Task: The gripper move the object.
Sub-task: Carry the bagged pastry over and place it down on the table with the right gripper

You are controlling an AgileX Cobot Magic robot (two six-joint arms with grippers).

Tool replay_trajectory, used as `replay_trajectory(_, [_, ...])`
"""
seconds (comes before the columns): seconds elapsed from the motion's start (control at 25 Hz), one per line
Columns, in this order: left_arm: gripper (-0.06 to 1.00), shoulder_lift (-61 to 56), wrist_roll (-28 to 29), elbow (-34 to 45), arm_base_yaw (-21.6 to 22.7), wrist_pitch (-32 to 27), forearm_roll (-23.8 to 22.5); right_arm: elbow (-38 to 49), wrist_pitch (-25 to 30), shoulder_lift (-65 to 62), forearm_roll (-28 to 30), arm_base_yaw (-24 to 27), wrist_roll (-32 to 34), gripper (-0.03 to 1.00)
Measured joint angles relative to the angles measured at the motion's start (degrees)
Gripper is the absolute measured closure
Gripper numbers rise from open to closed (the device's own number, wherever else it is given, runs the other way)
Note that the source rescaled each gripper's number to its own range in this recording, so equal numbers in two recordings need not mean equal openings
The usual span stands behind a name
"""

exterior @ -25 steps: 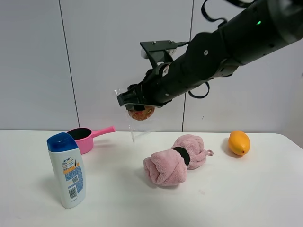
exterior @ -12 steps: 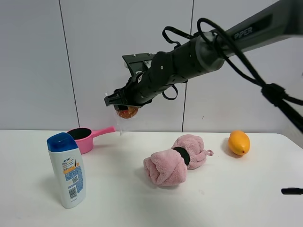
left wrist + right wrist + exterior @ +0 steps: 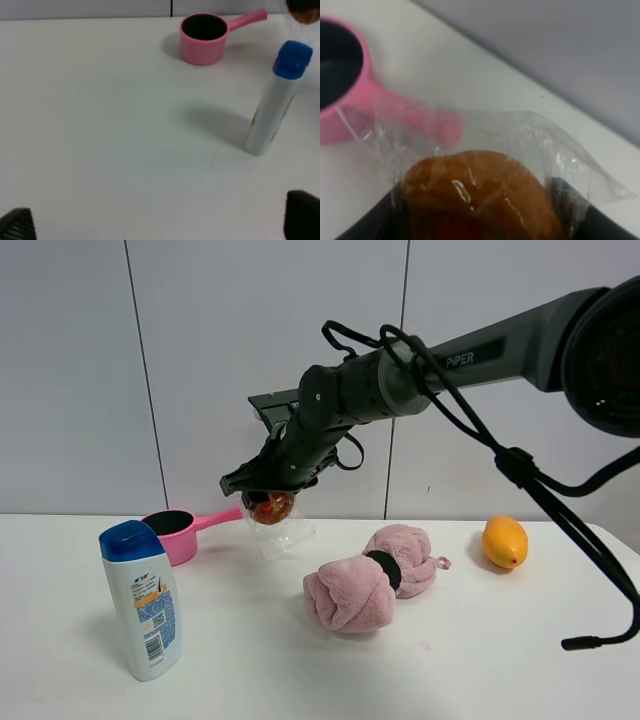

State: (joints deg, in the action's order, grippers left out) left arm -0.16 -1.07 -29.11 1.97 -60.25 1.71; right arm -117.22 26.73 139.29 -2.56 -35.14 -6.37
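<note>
My right gripper point(image 3: 262, 490), a black claw on a thick black arm, is shut on the tart point(image 3: 273, 507), a small golden-brown round with red spots in loose clear plastic. It holds the tart low over the table, just right of the pink pot's handle. The plastic hangs down to about the tabletop. In the right wrist view the tart point(image 3: 480, 192) fills the lower frame between the dark fingers. My left gripper shows only as two dark fingertips point(image 3: 302, 217) at the edge of the left wrist view, wide apart and empty.
A pink pot point(image 3: 172, 534) with a handle stands at the back left; it also shows in the left wrist view point(image 3: 202, 37). A white bottle with a blue cap point(image 3: 140, 600) stands front left. A rolled pink towel point(image 3: 375, 575) lies in the middle, a mango point(image 3: 504, 541) at the right.
My right arm has carried the tart leftward over the second and then down towards the table beside the pink pot's handle. Nothing else has moved.
</note>
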Motion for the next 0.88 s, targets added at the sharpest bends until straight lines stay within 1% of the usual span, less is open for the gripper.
replay_trajectory(0.16, [-0.06, 0.0, 0.0, 0.0, 0.0, 0.0, 0.0, 0.0, 1.67, 1.85, 1.39, 0.0, 0.55, 0.97])
replay_trajectory(0.4, [-0.06, 0.0, 0.0, 0.0, 0.0, 0.0, 0.0, -0.06, 1.76, 3.88, 2.56, 0.0, 1.63, 0.97])
replay_trajectory(0.76, [-0.06, 0.0, 0.0, 0.0, 0.0, 0.0, 0.0, -0.06, 1.18, 4.28, 2.56, 0.0, 2.47, 0.97])
replay_trajectory(0.88, [-0.06, 0.0, 0.0, 0.0, 0.0, 0.0, 0.0, -0.06, -0.06, 4.28, 2.56, 0.0, 2.57, 0.97])
